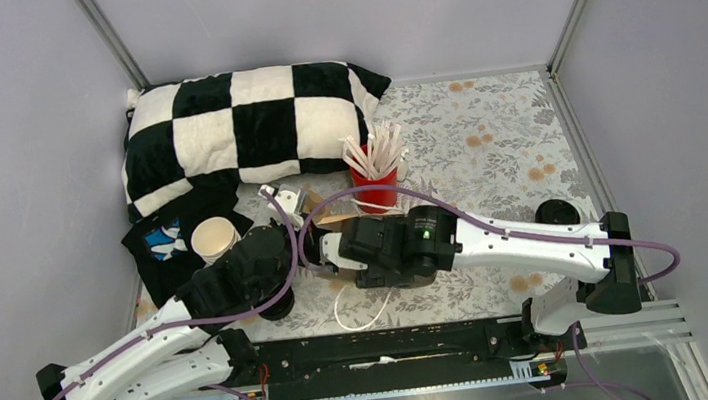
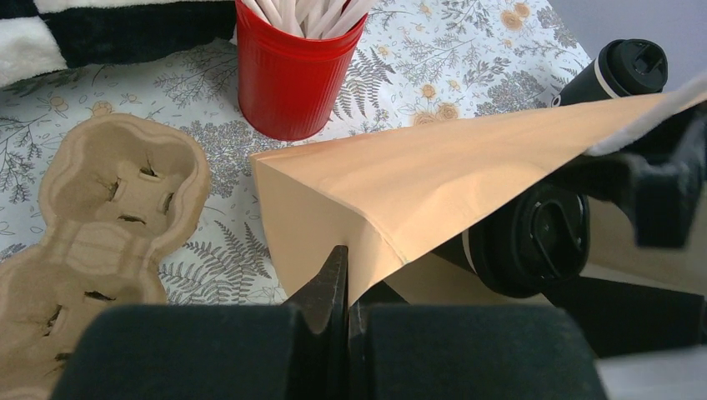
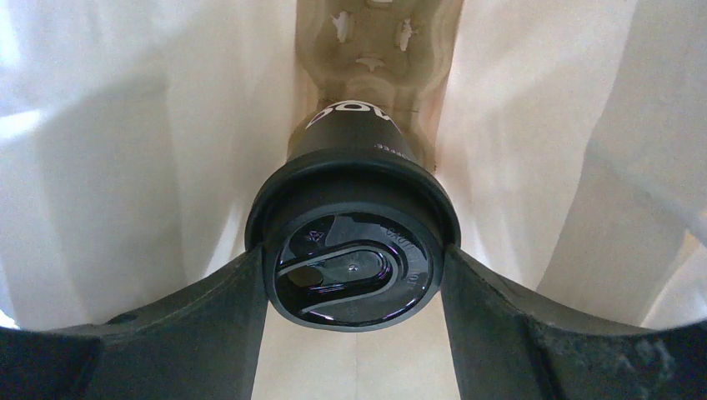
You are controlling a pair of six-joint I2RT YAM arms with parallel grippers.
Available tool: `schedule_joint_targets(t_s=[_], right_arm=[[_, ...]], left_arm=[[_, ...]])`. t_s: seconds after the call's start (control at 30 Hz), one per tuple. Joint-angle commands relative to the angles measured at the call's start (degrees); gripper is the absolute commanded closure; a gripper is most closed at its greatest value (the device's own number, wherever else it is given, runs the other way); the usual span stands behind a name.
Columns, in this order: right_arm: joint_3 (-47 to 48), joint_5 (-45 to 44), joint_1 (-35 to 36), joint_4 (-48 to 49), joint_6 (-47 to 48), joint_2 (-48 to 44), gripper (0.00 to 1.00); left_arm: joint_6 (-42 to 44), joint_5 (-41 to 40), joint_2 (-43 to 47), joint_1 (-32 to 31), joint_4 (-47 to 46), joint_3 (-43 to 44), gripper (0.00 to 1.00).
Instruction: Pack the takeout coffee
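**Bagging stage, first cup of two**

Floral tabletop (image 1: pixel 484 135). Tan paper bag (image 2: pixel 433 167), its edge pinched flat by the left hand (image 2: pixel 346 287). Right hand (image 3: pixel 354 279) clasped one lidded coffee cup (image 3: pixel 354 208) inside the bag. Second cup (image 2: pixel 621 71) stood outside on the tabletop, near the bag. The next move likely called for seating the held cup upright, then letting go.

**Two white-and-black arms with violet cables**

Left of the black base rail (image 1: pixel 387 352), the left arm (image 1: pixel 146 349) has white link shells and black joint housings. The right arm (image 1: pixel 536 240), right of the rail, matches it. A violet cable (image 1: pixel 350 200) loops along each arm. A small green light (image 1: pixel 426 234) glows on the black wrist housing beyond the rail's middle. The left gripper (image 2: pixel 346 283) has matte black, wedge-shaped fingers. The right gripper (image 3: pixel 354 287) has broad, black, slightly grainy ones.
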State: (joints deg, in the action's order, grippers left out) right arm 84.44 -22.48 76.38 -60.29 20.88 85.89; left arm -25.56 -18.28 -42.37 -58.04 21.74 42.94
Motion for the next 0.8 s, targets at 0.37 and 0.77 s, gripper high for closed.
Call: schedule_joint_targets(t_s=[0.37, 0.77], right_arm=[[-4.38, 3.01, -4.09, 2.82, 1.22, -4.82, 0.70], [-6.41, 2.96, -4.13, 10.76, 0.37, -3.64, 0.70]], left_arm=[[3.15, -4.12, 0.67, 0.03, -3.91, -1.91, 1.00], [7.28, -7.33, -4.31, 0.02, -11.64, -2.67, 1.00]])
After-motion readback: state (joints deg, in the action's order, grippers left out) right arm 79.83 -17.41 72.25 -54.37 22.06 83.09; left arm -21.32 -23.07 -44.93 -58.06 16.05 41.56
